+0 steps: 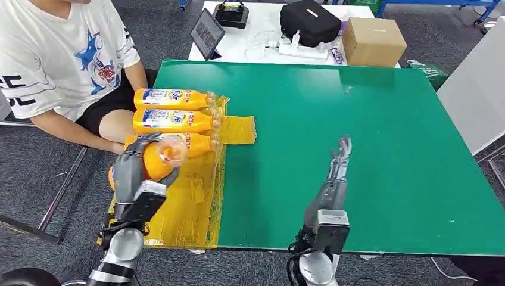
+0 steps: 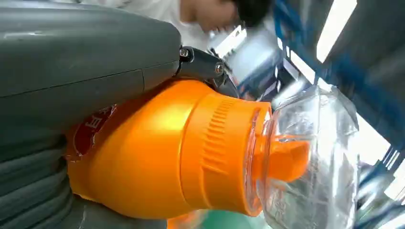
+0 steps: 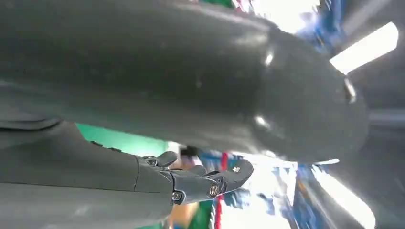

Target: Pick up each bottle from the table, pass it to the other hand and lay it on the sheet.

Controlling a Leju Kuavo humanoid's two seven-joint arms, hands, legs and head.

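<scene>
Green table (image 1: 357,149); left robot hand (image 1: 140,164) grips orange bottle (image 1: 161,158), right robot hand (image 1: 339,158) spread, empty.

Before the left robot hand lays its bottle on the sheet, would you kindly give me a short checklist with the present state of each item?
1. Bottle held firmly: ok. The left robot hand grips the orange bottle; the left wrist view shows it wrapped around the body.
2. Cap on the held bottle: ok, clear cap over an orange spout.
3. Free space on the yellow sheet: ok, bare area nearer the robot.
4. Bottles already laid: ok, lying side by side at the sheet's far end.
5. Right robot hand out of the way: ok, empty, over the green table.
6. Person's knee beside the sheet: cannot tell whether it is clear of the path.
</scene>
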